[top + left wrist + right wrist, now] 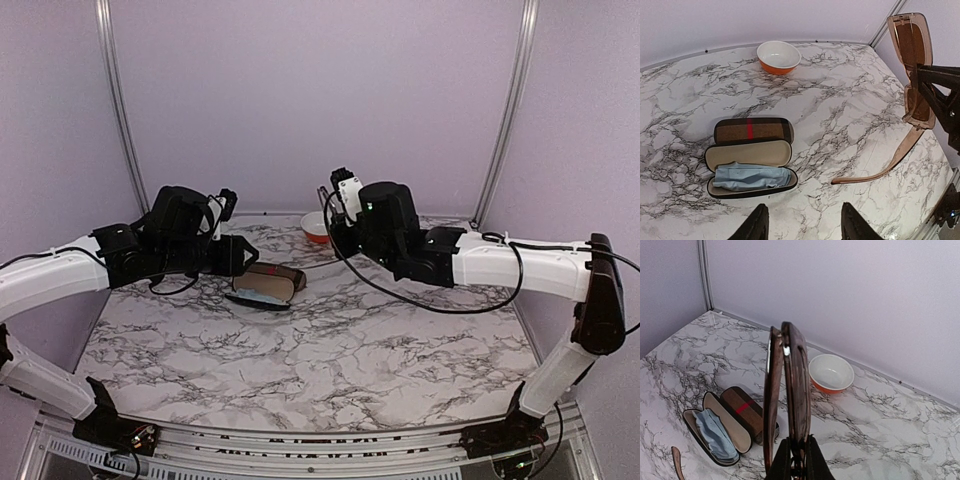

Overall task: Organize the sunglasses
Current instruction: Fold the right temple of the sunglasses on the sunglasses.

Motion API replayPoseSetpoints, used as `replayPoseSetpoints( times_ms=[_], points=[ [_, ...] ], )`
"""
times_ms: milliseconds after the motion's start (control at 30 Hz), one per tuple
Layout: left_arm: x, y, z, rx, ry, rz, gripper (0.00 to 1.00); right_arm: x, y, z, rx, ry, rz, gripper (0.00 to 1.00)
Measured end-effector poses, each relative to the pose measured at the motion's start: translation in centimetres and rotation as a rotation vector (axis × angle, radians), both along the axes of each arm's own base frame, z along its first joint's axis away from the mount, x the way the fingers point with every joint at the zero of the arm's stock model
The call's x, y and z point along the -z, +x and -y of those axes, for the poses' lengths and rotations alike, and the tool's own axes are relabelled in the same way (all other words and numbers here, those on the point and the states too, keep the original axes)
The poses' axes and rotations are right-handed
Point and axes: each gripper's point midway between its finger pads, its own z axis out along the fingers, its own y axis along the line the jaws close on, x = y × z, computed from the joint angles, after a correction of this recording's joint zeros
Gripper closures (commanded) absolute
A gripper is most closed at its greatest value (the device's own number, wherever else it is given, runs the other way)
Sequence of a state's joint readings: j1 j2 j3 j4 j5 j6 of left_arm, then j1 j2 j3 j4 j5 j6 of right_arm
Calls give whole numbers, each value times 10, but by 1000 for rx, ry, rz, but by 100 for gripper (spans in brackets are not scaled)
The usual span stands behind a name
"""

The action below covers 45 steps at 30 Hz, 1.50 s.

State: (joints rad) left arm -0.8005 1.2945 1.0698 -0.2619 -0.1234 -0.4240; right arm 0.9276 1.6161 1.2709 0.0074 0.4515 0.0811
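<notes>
My left wrist camera catches what the edge-on right wrist view hides: one temple of the brown thick-framed squarish sunglasses (914, 50) dangles unfolded above the marble tabletop (840, 100), pinched aloft in my raised right gripper (797, 444), while my left gripper (802, 222) hovers parted, empty.

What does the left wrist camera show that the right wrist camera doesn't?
Only the left wrist view: the left gripper, open and empty, and the brown sunglasses' lenses face-on, one arm swung out. Only the right wrist view: the frame edge-on, pinched in the right gripper. Both: the sunglasses, the open case holding a blue cloth, and the orange bowl.
</notes>
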Motion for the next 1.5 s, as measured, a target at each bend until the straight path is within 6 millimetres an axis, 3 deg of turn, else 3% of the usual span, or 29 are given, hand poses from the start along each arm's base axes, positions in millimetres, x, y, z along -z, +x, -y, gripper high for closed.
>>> replayPoseSetpoints(
  times_ms=[333, 500, 700, 1100, 1500],
  points=[
    [7, -17, 24, 122, -64, -96, 65, -16, 4, 2, 34, 71, 25, 93],
    [24, -27, 53, 227, -68, -175, 66, -25, 3, -2, 26, 107, 30, 93],
    [41, -26, 66, 248, -51, -209, 66, -28, -5, -14, -21, 138, 21, 93],
    [15, -1, 76, 225, -50, -107, 66, -25, -35, -44, -138, 201, -38, 94],
    [11, 8, 81, 223, -41, -86, 66, 1, -51, -58, -228, 204, -113, 94]
  ],
)
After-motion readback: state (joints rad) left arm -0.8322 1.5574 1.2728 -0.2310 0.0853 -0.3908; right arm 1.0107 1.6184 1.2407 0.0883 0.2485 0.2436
